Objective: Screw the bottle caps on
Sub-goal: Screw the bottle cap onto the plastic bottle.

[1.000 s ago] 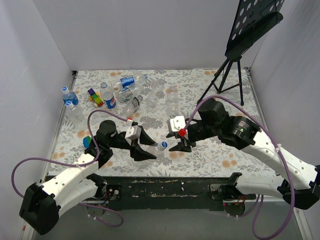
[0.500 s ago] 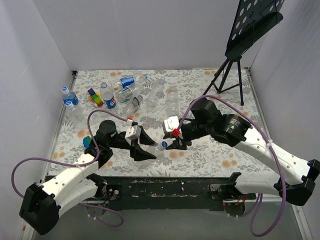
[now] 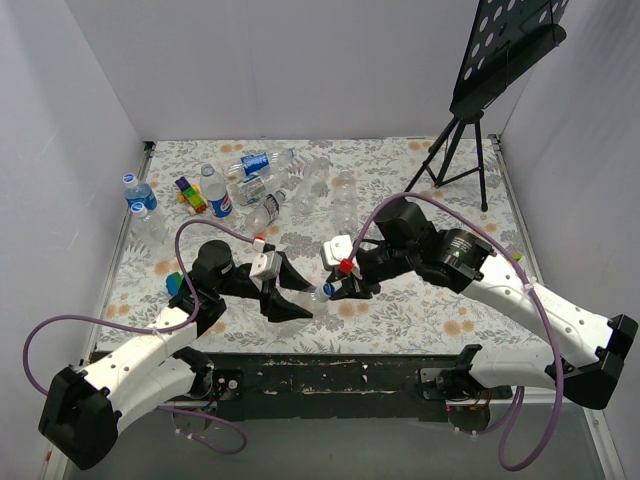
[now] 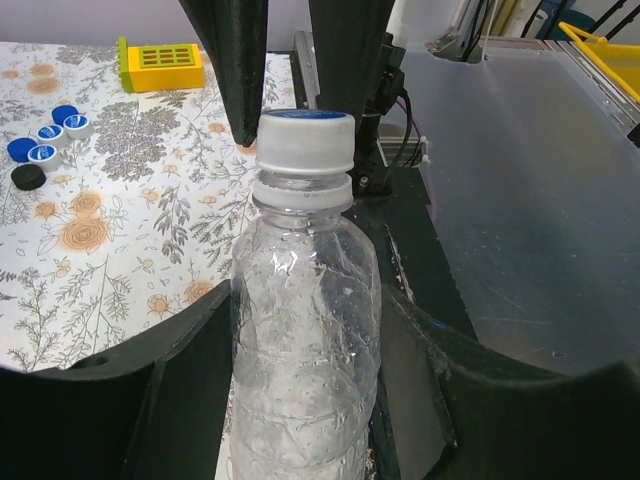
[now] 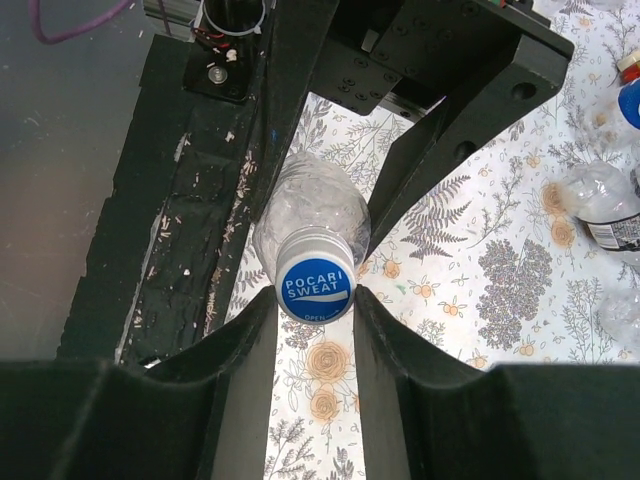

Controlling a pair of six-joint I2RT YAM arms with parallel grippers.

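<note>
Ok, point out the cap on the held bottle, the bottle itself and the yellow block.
cap [image 5: 315, 288]: right wrist view, centre of its printed top.
bottle [image 4: 300, 340]: left wrist view, middle of its clear body.
yellow block [image 4: 160, 65]: left wrist view, its top face.

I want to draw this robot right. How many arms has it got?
2. The left arm reaches from the near left, its left claw gripping the bottle. The right arm comes from the near right, its right claw pinching the cap. None looks hidden.

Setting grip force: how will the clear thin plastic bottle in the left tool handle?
Probably light: the clear crumpled plastic bottle looks empty. Its creased wall likely buckles under a hard squeeze. Round-bodied, it may roll if released.
</note>
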